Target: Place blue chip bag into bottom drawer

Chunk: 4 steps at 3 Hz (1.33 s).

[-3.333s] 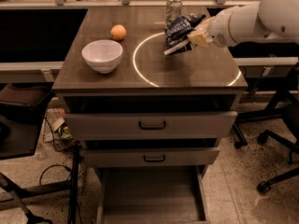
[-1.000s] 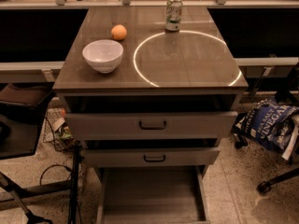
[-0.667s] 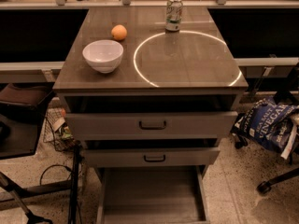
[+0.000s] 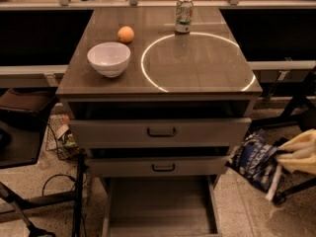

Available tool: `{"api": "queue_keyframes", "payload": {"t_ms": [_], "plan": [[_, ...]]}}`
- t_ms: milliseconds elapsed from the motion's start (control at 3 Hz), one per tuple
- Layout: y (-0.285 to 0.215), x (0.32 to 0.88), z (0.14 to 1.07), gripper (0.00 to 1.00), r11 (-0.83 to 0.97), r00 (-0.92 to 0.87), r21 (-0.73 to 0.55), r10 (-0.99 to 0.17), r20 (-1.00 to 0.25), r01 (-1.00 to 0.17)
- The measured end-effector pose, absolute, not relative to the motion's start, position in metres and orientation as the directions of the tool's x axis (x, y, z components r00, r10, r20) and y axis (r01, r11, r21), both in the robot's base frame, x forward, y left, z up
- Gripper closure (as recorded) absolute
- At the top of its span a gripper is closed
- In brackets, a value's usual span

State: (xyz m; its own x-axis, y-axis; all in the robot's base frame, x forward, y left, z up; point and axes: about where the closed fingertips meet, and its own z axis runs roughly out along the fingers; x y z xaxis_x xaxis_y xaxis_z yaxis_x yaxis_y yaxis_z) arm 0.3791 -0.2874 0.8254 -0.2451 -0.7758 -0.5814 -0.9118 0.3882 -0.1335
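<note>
Your gripper (image 4: 287, 157) holds the blue chip bag (image 4: 254, 159) low beside the cabinet.

The pale fingers are clamped on the bag's right end, and the bag juts from their tips toward the cabinet, off the floor and close to the middle drawer's (image 4: 157, 166) right corner. The bottom drawer (image 4: 160, 204) lies lower than the gripper and to its left, pulled out, its flat grey floor bare. To do this step well, I judge you should bring the bag leftward over the drawer's near side wall, stay under the middle drawer's front, and let go only when the whole bag hangs above the floor. The bag is crinkled dark navy with white lettering and silvery edges. It looks light and slippery, so it may spring or slide on release.
</note>
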Motion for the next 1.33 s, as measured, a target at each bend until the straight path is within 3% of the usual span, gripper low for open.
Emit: {"api": "queue_keyframes", "payload": {"t_ms": [1000, 1333], "plan": [[-0.197, 0.373, 0.602, 1.0, 0.325, -0.279, 0.007, -0.802, -0.529, -0.946], [-0.168, 0.371, 0.572, 1.0, 0.27, -0.266, 0.066, -0.822, -0.503, -0.961]]}}
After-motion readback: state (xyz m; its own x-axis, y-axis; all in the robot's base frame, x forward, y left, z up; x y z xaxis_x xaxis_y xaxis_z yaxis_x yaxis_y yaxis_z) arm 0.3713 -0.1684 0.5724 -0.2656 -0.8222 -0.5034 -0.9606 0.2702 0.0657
